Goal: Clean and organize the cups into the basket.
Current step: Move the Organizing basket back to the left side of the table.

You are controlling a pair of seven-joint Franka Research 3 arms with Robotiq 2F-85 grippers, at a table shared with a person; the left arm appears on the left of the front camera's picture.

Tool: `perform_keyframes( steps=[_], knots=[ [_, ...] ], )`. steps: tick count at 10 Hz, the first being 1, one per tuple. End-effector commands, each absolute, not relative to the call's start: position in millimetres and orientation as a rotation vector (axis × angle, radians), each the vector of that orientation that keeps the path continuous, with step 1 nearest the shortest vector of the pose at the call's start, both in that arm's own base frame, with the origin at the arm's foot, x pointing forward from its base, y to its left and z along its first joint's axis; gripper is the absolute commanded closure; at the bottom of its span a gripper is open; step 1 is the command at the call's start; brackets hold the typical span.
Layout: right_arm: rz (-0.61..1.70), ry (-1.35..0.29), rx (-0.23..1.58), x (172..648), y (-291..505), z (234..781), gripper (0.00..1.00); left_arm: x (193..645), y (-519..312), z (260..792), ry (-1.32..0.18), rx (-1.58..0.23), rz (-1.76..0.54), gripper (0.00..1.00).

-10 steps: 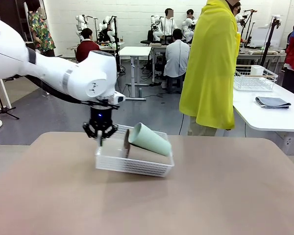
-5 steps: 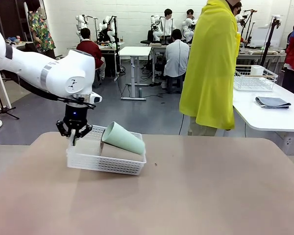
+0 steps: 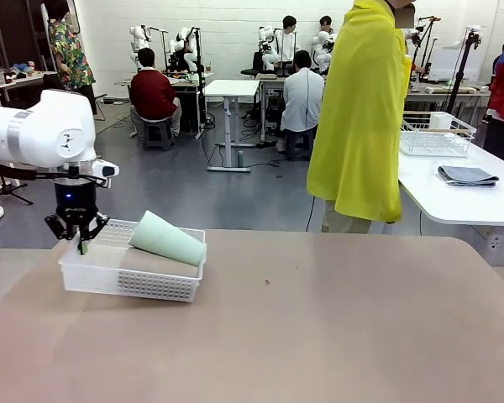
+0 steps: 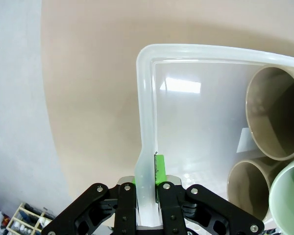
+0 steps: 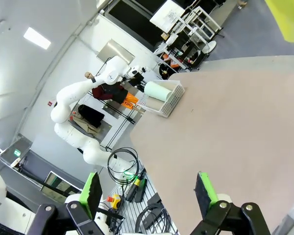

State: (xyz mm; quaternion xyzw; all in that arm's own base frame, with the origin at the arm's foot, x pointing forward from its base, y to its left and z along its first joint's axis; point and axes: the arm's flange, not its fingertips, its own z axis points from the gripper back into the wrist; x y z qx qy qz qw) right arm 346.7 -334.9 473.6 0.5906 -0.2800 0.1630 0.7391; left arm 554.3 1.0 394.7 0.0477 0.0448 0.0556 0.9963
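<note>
Nearest to the robot, the right gripper (image 5: pixel 149 196) hangs high above the table (image 3: pixel 336 327) with its jaws spread wide and nothing between them; it seems parked out of the way, so that the other arm has free room.

Farther out, at the left part of the table, the left gripper (image 3: pixel 81 243) is clamped on the rim of the basket (image 3: pixel 118 285). The left wrist view shows the two fingers (image 4: pixel 160 169) pinching the thick white rim at one short end, one finger inside and one outside. I judge this grip is chosen because the rim is the only stiff edge thin enough for the jaws, and holding one end lets the arm drag or carry the whole basket with its load.

The cups lie inside the basket. The mint green cup (image 3: pixel 168 239) rests on top, tilted, its wide mouth toward the gripper and its narrow end lying lower, inside the basket by the right rim. Below it, in the wrist view, two tan cups (image 4: pixel 274 112) lie side by side on the floor of the basket, mouths open to the camera. All three being inside, the task looks almost finished.

Beyond the table stands a person in a yellow garment (image 3: pixel 361 109).
</note>
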Motion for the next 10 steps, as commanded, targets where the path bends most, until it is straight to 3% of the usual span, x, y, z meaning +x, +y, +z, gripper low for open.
perform_keyframes(
  steps=[1,10],
  knots=[
    [0.361,-0.6,1.286,346,-337,474,0.0,551,22,400,0.111,0.054,0.064,0.94],
    [0.361,-0.6,1.286,346,-337,474,0.0,521,104,413,0.019,0.15,0.159,0.94]
  ],
)
